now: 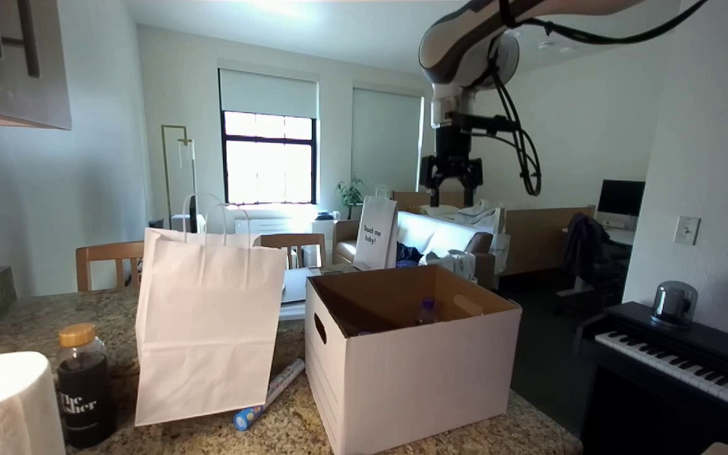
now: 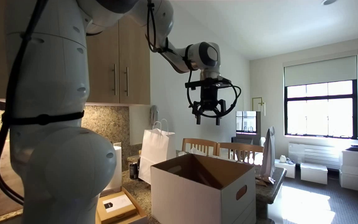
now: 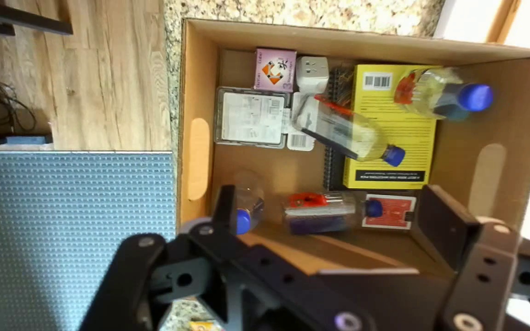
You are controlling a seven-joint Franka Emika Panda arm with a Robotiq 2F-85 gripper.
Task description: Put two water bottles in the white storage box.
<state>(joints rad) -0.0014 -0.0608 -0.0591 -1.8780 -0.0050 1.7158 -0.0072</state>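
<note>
"Checking your black two-fingered end effector [image 2: 208, 120]: what state?"
"Jaws spread wide, above your large white-walled, brown-lined cardboard box [image 1: 427, 379] on the speckled stone counter [image 1: 282, 436]."
"And your clear plastic, blue-capped bottles [image 3: 345, 131]?"
"Four in the wrist view, all inside the box."

Below me stretches a speckled stone tabletop [image 1: 291, 431]. On it, near the edge, stands the white storage box [image 1: 427, 379]; just beside it I see a tall white paper bag [image 1: 209, 316], a pale tube [image 1: 283, 382] lying aslant between them. Past the bag stand an orange-capped dark bottle [image 1: 84, 398] and a paper towel roll [image 1: 13, 404]. In an exterior view I make out a dark can [image 2: 133, 171] and an open cardboard tray [image 2: 141, 212]; a second paper bag [image 2: 268, 155] stands near the edge.
</note>
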